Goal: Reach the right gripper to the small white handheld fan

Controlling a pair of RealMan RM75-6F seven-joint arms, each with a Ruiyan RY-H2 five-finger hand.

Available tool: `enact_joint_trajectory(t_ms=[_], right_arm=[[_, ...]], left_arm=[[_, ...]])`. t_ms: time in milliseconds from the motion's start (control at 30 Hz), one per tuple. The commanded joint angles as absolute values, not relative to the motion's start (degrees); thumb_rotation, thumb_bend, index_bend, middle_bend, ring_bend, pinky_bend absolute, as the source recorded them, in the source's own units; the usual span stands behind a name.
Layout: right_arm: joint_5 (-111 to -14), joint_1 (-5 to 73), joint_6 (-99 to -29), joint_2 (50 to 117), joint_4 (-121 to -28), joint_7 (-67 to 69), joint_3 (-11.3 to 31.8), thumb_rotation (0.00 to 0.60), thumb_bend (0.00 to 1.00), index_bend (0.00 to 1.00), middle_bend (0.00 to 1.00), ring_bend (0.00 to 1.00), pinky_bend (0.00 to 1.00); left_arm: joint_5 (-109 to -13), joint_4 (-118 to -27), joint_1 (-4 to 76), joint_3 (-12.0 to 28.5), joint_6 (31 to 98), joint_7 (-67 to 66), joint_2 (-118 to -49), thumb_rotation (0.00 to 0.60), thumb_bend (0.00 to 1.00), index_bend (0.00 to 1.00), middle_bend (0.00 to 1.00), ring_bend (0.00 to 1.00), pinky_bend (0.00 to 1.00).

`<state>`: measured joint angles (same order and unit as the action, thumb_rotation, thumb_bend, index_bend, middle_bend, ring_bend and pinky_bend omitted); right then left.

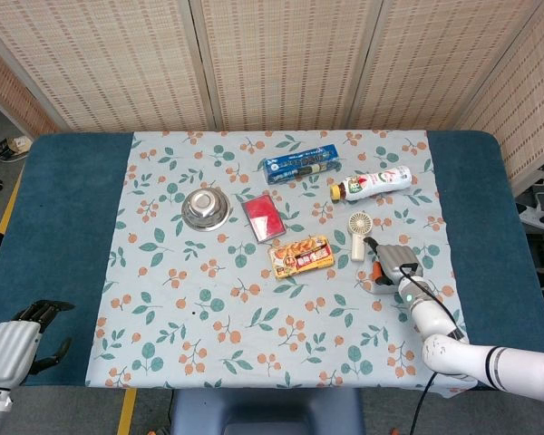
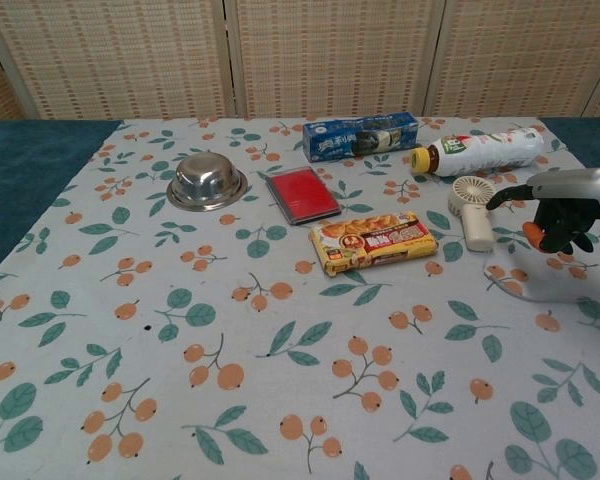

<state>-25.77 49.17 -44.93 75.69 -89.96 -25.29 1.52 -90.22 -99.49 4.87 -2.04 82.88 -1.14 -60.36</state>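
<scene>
The small white handheld fan (image 1: 357,233) (image 2: 472,207) lies flat on the floral tablecloth, round head toward the bottle, handle toward me. My right hand (image 1: 394,261) (image 2: 558,208) hovers just right of the fan's handle, a short gap away, holding nothing. Its index finger points toward the fan; the other fingers curl downward with black, orange-tipped ends. My left hand (image 1: 27,337) sits low at the table's near left corner, fingers loosely apart, holding nothing.
A snack box (image 1: 301,256) (image 2: 373,241) lies just left of the fan. A drink bottle (image 1: 373,182) (image 2: 475,151) lies behind it. Further left are a red wallet (image 1: 264,217), a steel bowl (image 1: 206,207) and a blue box (image 1: 300,163).
</scene>
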Motion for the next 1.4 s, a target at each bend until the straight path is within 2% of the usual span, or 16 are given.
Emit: enact_joint_trajectory(t_ms=[33,1400], right_arm=[[-25.87,49.25,-45.05,75.81,-89.89,-25.19,1.53,0.6,0.71,0.07,0.81,0.65,0.67],[-25.82,49.92,-44.64,78.28,-86.51,-24.13,1.62,0.6,0.71,0.07,0.81,0.65,0.67]], left_arm=[[-90.23,-99.5,4.83,-2.05,82.94,-1.11,-60.34,0.6,0.36,0.29,0.3,0.22,0.38],[-90.22,-99.43,4.78,-1.98,83.0,-0.9,-60.27,0.6,0.36,0.29,0.3,0.22,0.38]])
